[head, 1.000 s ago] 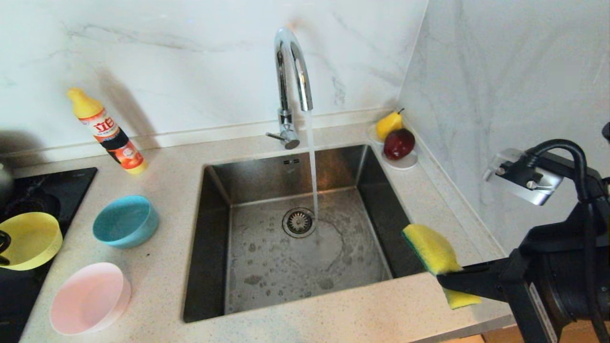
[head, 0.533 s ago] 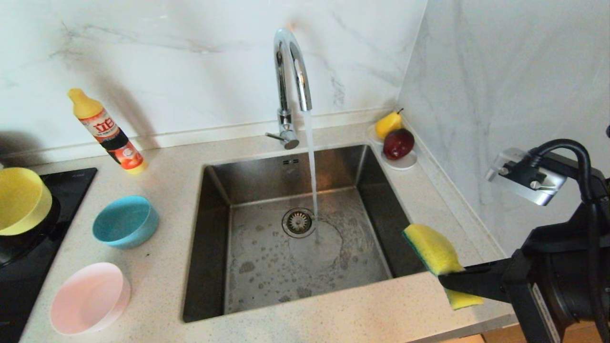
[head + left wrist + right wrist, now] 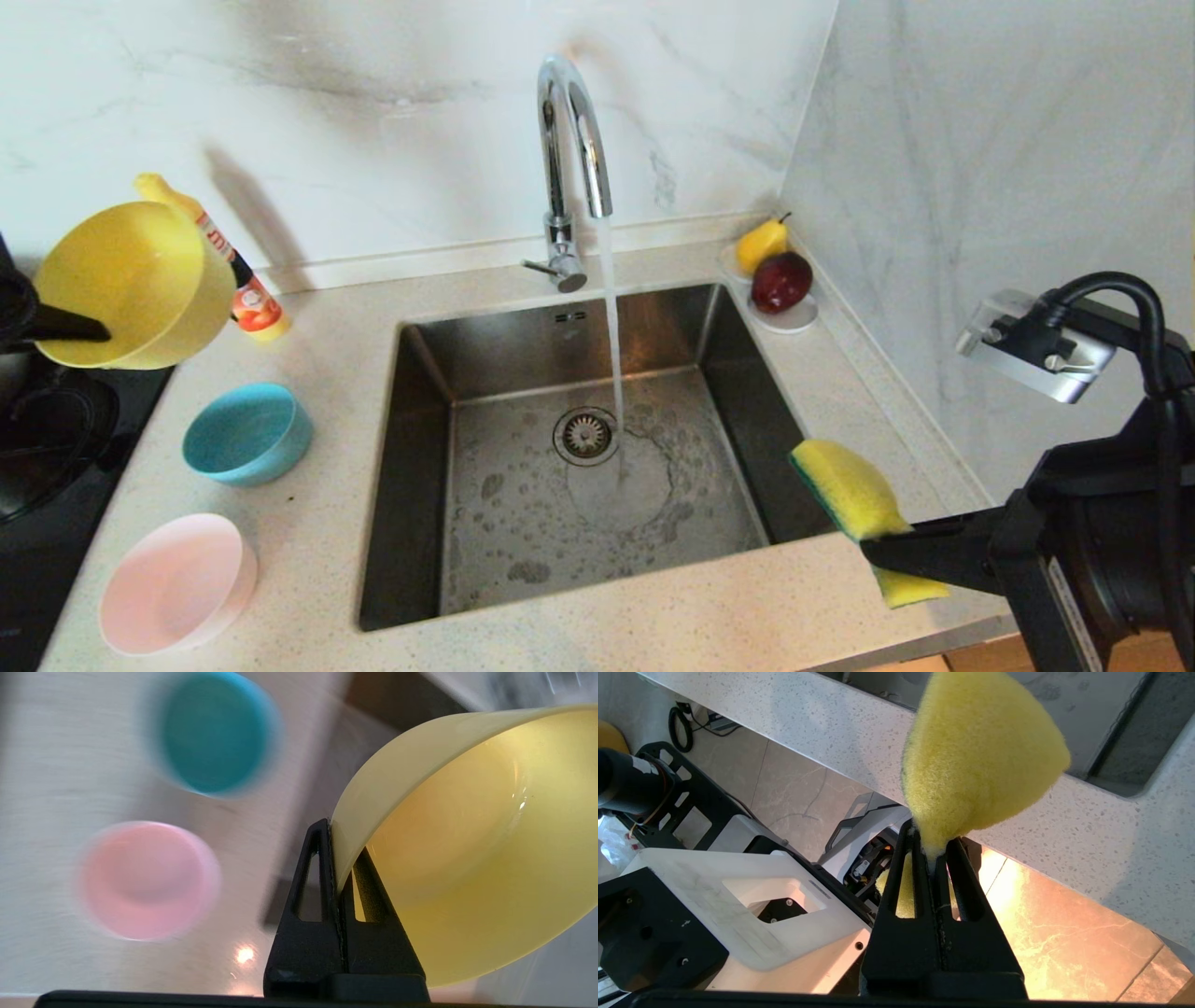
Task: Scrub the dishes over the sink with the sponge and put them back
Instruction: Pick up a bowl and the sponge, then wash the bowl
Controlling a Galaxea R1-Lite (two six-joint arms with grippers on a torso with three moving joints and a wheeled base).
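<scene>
Above the desk's left edge, the yellow bowl point(image 3: 131, 285) hangs tilted, its rim pinched by the clamped left end effector point(image 3: 337, 858) reaching in from the left. At the sink's point(image 3: 579, 467) right rim, the right end effector point(image 3: 931, 858) stretches level, squeezing the sponge point(image 3: 854, 499). Blue bowl point(image 3: 246, 434) and pink bowl point(image 3: 177, 583) sit on the desk point(image 3: 317, 523).

light: bright, even – soft shadows on the wall point(image 3: 280, 84) | glare: shine on the tap point(image 3: 569, 140), warm floor point(image 3: 1064, 933) glow | blur: left wrist view smeared – blue bowl point(image 3: 212, 732), pink bowl point(image 3: 145, 879) streaked
</scene>
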